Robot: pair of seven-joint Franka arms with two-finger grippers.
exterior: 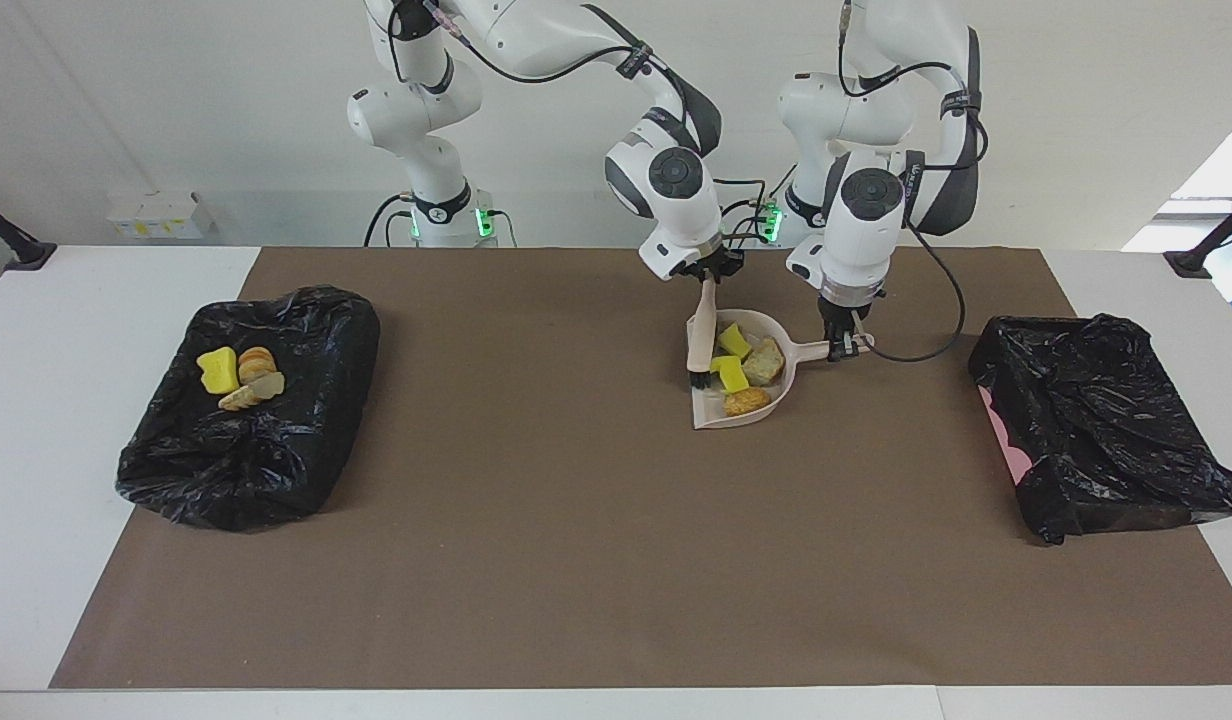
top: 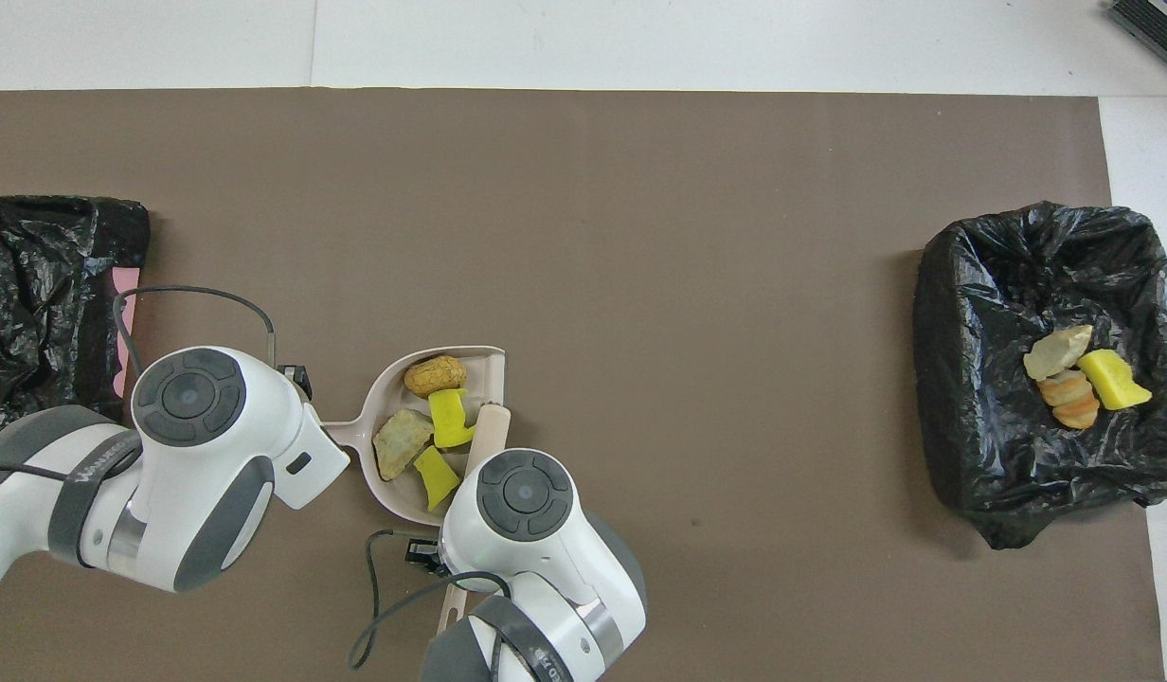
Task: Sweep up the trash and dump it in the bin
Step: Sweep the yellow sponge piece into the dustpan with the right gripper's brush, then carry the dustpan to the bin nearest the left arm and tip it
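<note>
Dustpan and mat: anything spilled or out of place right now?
Nothing is spilled. All four loose pieces, two yellow sponge chunks and two bread lumps, lie inside the dustpan, and the brush stands at its mouth. One oddity: the bin at the left arm's end has its black liner collapsed over it.
</note>
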